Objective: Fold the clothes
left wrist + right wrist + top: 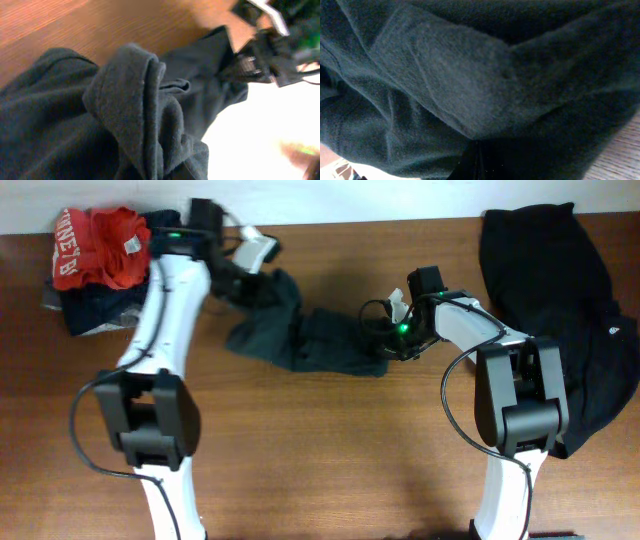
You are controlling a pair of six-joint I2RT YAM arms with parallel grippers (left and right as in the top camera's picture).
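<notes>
A dark crumpled T-shirt (320, 345) lies stretched across the middle of the wooden table between both arms. My left gripper (262, 278) is at its upper left end, and bunched cloth (130, 100) fills the left wrist view and hides the fingers. My right gripper (385, 340) is at the shirt's right end. In the right wrist view the cloth (470, 75) covers almost everything, and the dark fingertips (472, 162) are pinched together under it. Both grippers look shut on this shirt.
A pile with a red garment (100, 245) on navy and grey ones (95, 305) sits at the back left. A large black garment (555, 290) with a small white logo is spread at the right. The right arm's wrist (270, 55) shows in the left wrist view.
</notes>
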